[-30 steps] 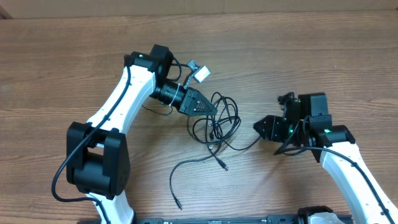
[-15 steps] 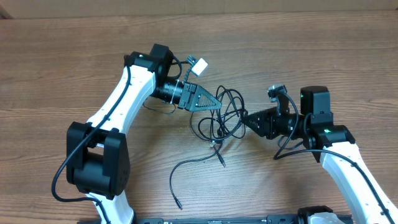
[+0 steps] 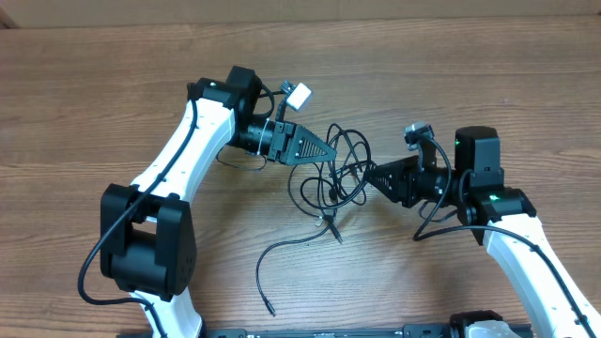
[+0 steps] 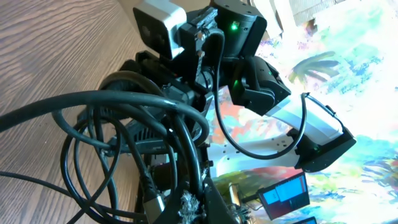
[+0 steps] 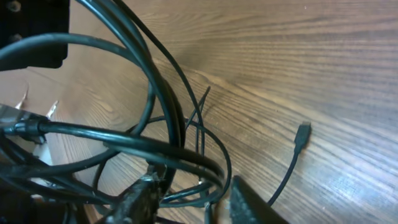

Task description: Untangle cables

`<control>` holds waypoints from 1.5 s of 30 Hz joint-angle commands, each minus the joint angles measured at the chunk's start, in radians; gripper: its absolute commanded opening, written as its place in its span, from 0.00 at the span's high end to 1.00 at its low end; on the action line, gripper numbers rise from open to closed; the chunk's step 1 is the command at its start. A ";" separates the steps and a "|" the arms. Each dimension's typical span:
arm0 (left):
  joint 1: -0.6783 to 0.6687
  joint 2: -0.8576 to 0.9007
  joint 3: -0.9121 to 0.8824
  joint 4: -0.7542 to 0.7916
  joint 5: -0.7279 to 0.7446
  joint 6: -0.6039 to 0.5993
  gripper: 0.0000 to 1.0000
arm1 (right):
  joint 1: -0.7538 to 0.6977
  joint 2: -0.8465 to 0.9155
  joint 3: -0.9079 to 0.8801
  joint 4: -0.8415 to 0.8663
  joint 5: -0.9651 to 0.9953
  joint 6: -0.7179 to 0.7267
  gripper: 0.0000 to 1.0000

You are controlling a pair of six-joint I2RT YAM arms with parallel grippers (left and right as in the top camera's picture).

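Observation:
A tangle of thin black cables (image 3: pixel 331 191) hangs in loose loops above the table's middle. My left gripper (image 3: pixel 326 156) is shut on the upper strands and holds them high above the table; in the left wrist view the cables (image 4: pixel 124 106) run between its closed fingertips (image 4: pixel 202 210), next to a silver plug (image 4: pixel 153 202). My right gripper (image 3: pixel 368 176) is open at the right side of the tangle. In the right wrist view several strands (image 5: pixel 149 87) cross between its spread fingers (image 5: pixel 249 202). One loose tail ends in a plug (image 3: pixel 336 238), another tail end (image 3: pixel 269 306) trails to the front.
The wooden table (image 3: pixel 488 75) stretches all around. The left arm (image 3: pixel 178 150) reaches in from the front left, the right arm (image 3: pixel 526 253) from the front right. A small plug end (image 5: pixel 303 132) lies on the wood to the left of the right gripper.
My right gripper has moved left up to the tangle, its fingers now around some strands. My left gripper has shifted slightly right and up with the cables.

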 commanded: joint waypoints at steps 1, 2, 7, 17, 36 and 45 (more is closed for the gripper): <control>0.006 -0.023 0.020 0.004 0.053 0.015 0.96 | -0.001 0.003 0.001 0.000 0.011 -0.007 0.69; 0.005 -0.022 0.020 0.004 0.043 0.015 0.96 | -0.001 0.003 0.001 0.000 0.018 -0.002 0.71; 0.006 -0.023 0.020 0.003 0.017 0.015 0.96 | -0.003 0.003 0.001 -0.004 0.066 0.000 0.75; 0.005 -0.023 0.020 0.004 0.056 -0.019 0.96 | -0.048 0.003 0.001 -0.024 0.094 -0.001 0.71; -0.034 -0.023 0.020 0.007 0.059 -0.067 0.96 | -0.019 0.003 0.001 -0.022 -0.009 -0.008 0.67; -0.090 -0.023 0.021 0.008 0.059 -0.075 0.96 | -0.019 0.003 0.001 0.004 0.002 -0.008 0.67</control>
